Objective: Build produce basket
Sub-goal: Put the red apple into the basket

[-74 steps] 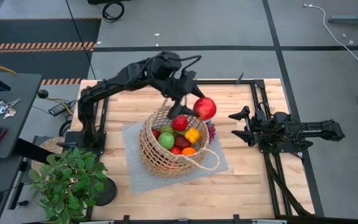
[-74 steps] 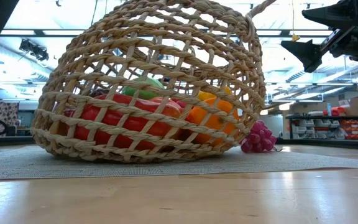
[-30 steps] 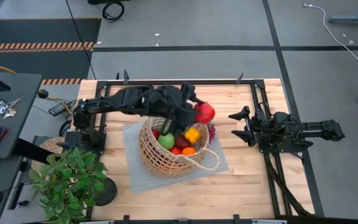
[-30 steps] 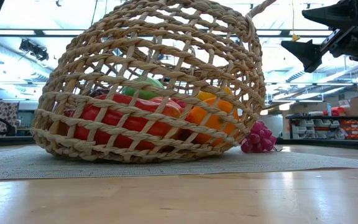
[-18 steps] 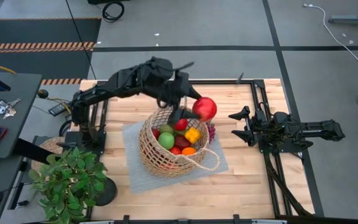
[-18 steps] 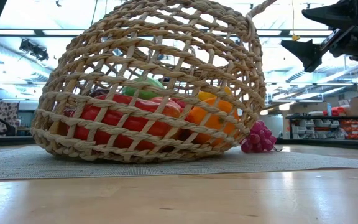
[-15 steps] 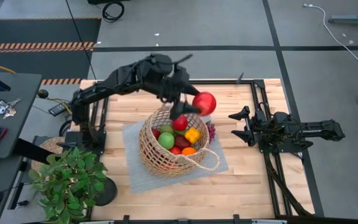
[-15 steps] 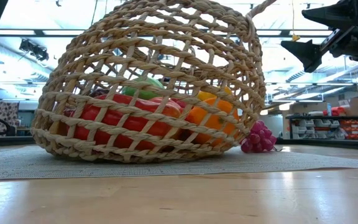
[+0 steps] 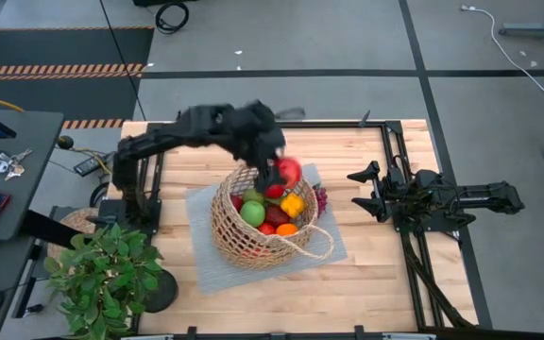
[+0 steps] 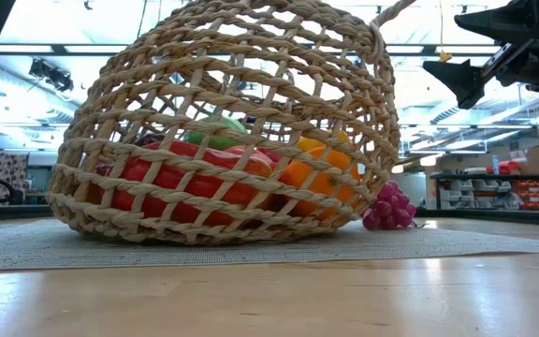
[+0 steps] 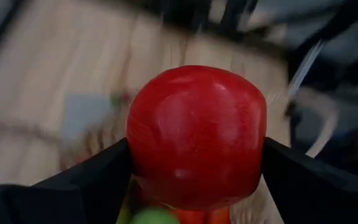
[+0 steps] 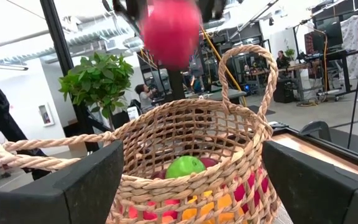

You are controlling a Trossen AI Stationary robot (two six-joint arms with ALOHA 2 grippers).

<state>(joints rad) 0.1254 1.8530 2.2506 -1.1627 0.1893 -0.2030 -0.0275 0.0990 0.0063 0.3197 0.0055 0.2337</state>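
Note:
The tan wicker basket (image 9: 263, 227) stands on its base on the grey mat (image 9: 206, 266), holding several toy fruits: a green apple (image 9: 253, 213), a yellow pepper (image 9: 293, 204) and an orange (image 9: 287, 229). My left gripper (image 9: 281, 174) is shut on a red apple (image 9: 290, 171) above the basket's far right rim. The apple also shows in the right wrist view (image 12: 169, 31), above the basket (image 12: 185, 143). My right gripper (image 9: 365, 189) waits open at the table's right side, facing the basket. My left gripper pinches the red apple between its two fingers (image 11: 104, 177), one on each opposite side of the apple (image 11: 138, 155). The fingers come from above, slanting down. The apple is lifted clear, above the fruit in the basket.
A purple grape cluster (image 9: 321, 198) lies on the mat against the basket's right side; it also shows in the low view (image 10: 388, 206). A leafy potted plant (image 9: 102, 274) stands at the table's near left corner. Bare wood shows along the near edge.
My left gripper, still shut on the red apple, has come down a little from higher over the basket's far right rim, ending a little farther toward the table's left, over the rim. The basket and my right gripper have kept still.

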